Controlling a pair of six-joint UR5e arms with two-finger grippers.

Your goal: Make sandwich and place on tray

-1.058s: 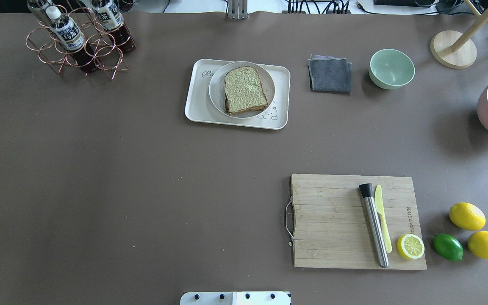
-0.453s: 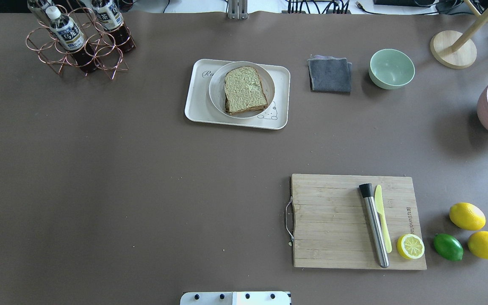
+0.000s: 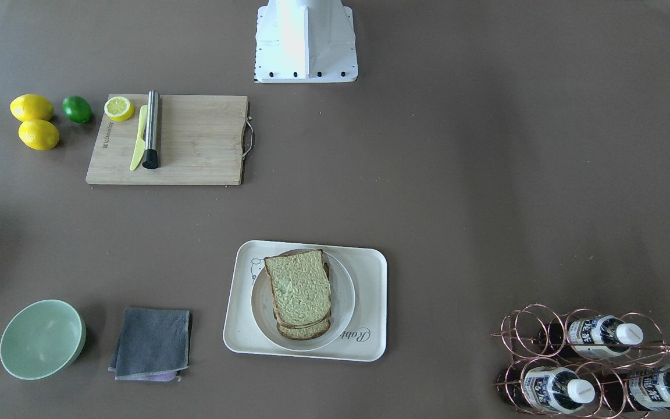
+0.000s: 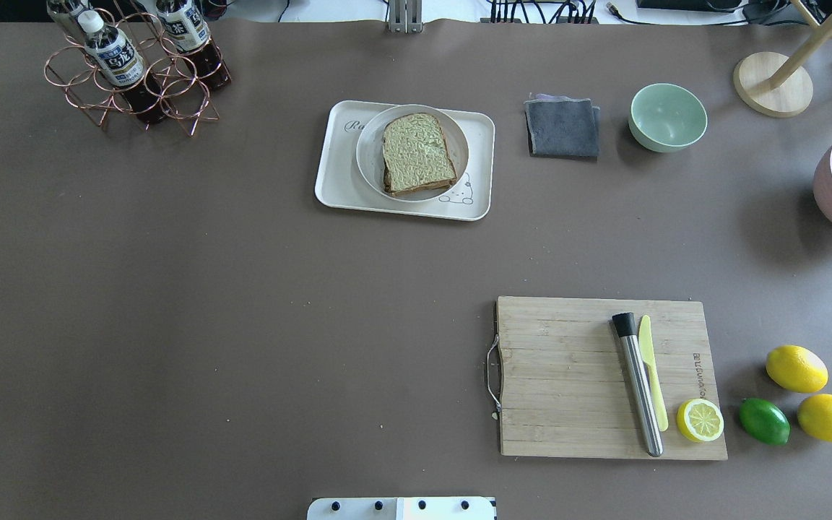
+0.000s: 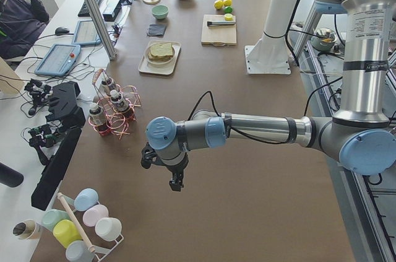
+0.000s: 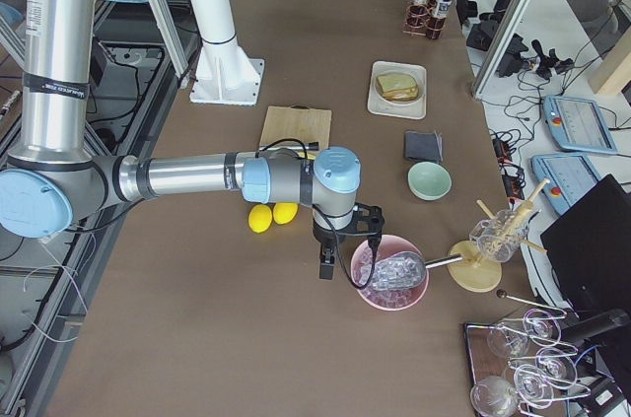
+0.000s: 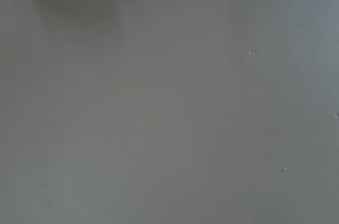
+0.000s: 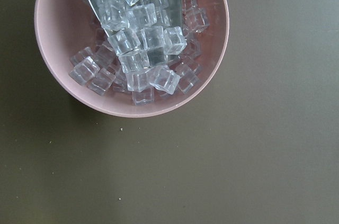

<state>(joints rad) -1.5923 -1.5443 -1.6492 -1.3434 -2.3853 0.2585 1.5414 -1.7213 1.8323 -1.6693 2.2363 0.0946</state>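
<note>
Looks finished, with the sandwich [image 4: 418, 153] stacked on a white plate [image 4: 367, 155] inside the tray [image 4: 335, 177], and with the left gripper [image 5: 176, 183] and right gripper [image 6: 326, 265] parked well apart over opposite ends of the table [image 4: 170, 325], likely to stay clear; cannot tell either pincer's state, apart or together.

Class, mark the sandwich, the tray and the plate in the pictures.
sandwich [image 4: 418, 152]: overhead view, middle of the top slice.
tray [image 4: 334, 173]: overhead view, bare floor left of the plate.
plate [image 4: 369, 155]: overhead view, bare left inner rim.
</note>
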